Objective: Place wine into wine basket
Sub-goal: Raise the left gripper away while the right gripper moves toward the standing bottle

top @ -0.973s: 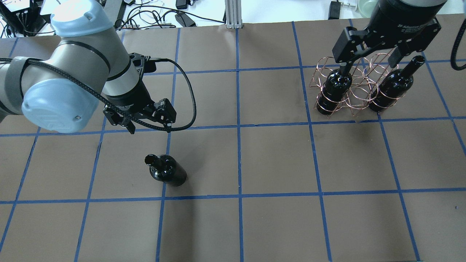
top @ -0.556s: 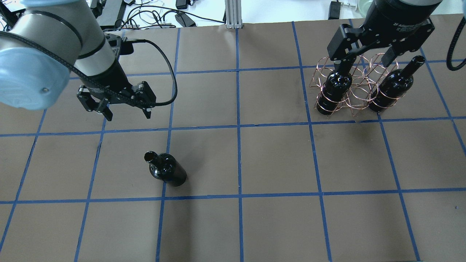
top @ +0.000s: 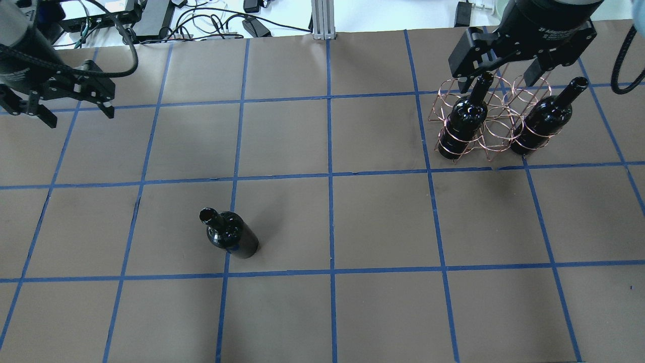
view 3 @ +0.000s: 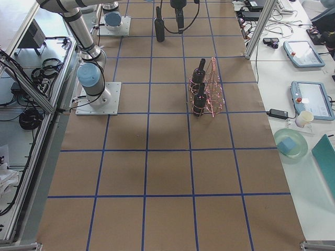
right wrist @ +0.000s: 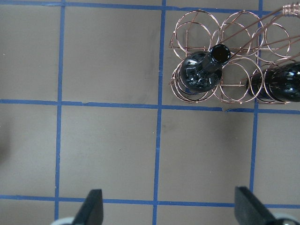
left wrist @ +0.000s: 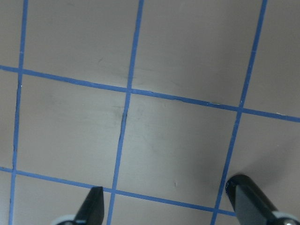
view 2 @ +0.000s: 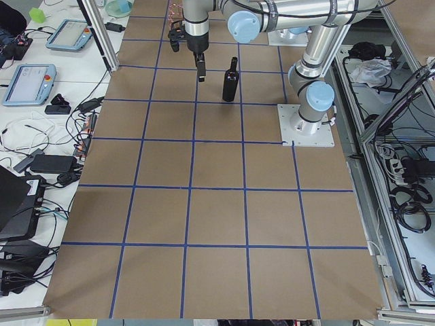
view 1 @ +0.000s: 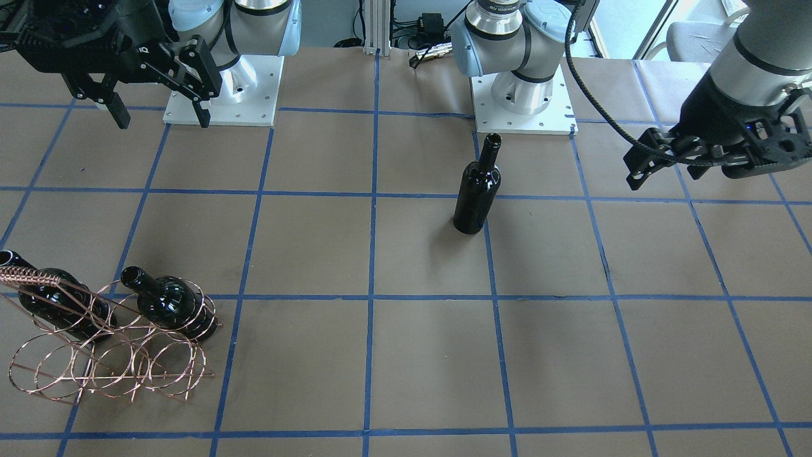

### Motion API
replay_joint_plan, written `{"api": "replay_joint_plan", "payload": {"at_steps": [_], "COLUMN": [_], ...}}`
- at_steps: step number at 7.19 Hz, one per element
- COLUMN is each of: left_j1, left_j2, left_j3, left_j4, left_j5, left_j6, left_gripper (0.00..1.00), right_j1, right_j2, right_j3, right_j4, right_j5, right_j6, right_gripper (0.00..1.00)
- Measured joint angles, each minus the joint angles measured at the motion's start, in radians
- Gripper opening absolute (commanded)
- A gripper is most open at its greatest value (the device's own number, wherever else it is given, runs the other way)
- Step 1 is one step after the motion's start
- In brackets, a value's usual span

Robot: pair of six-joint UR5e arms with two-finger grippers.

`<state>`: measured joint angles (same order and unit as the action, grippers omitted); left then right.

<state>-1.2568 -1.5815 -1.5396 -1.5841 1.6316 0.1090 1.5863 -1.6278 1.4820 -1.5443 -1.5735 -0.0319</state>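
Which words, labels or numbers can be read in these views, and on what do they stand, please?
"2F Adaptive": white print on the body of the right gripper, overhead view; what follows is too blurred to read.
Screen of the handheld pendant, left side view: too small to read.
The standing wine bottle shows no label.

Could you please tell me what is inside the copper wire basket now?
Two dark bottles stand in the wine basket, at opposite ends of one row; the hoop between them and the other row are empty. Their bases are hidden, so what they rest on is unseen.
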Motion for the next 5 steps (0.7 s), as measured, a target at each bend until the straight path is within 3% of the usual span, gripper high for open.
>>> {"api": "replay_joint_plan", "payload": {"at_steps": [3, 5], "left_j1": [0.145, 0.159], "left_j2": [0.006, 0.014], "left_j3": [-0.003, -0.006], "left_j4": [-0.020, -0.049], "left_j5": [0.016, 0.013], "left_j6": [0.182, 0.223], "left_gripper": [1.00, 1.00], "right_j1": [0.202, 0.370], "right_j2": [0.063, 0.153], "right_j3": [-0.029, -0.094], "right_j4": [-0.018, -0.032], "right_j5": [0.002, 0.004], "right_j6": [0.218, 0.429], "right_gripper": [1.00, 1.00]}}
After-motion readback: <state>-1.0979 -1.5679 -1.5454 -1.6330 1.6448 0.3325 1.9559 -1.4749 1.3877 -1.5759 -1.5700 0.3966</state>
